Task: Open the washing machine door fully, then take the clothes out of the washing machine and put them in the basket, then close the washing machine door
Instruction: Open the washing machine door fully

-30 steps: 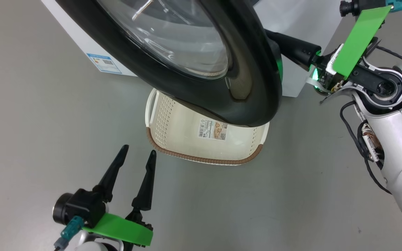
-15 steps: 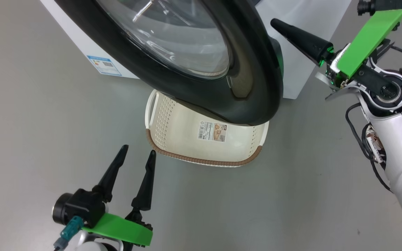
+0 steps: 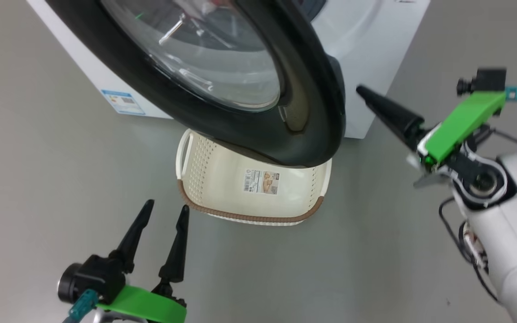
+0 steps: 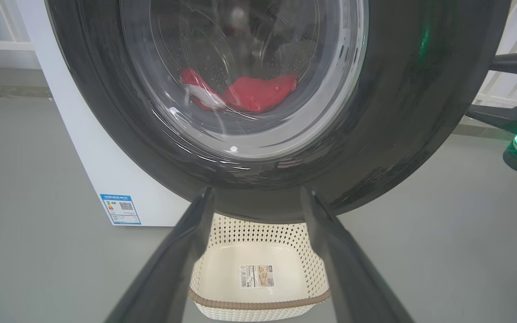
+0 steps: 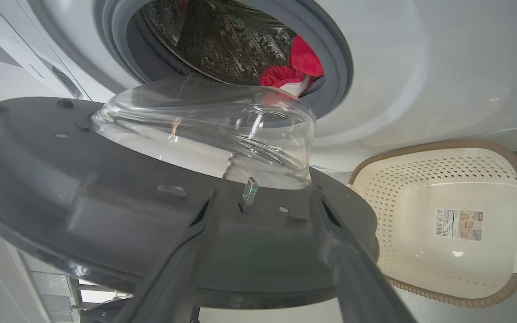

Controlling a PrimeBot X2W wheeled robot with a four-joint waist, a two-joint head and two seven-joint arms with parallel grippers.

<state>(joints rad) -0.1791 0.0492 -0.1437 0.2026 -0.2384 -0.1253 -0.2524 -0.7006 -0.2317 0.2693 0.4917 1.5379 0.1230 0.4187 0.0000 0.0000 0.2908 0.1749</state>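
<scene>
The washing machine door stands swung out from the washing machine, its black rim overhanging the far part of the basket. Red clothes lie in the steel drum; the left wrist view shows the clothes through the glass. My right gripper is open, to the right of the door's edge and apart from it. In its wrist view the right gripper faces the door's inner side. My left gripper is open and empty near the basket's front left corner.
The basket holds nothing but a paper label on its floor. A small blue label sits low on the machine's front. Grey floor spreads to the left and in front of the basket.
My right gripper has drawn back from behind the door's edge, rightward and toward me. The head camera has shifted, so the whole scene sits lower and further left. The left gripper holds its pose.
</scene>
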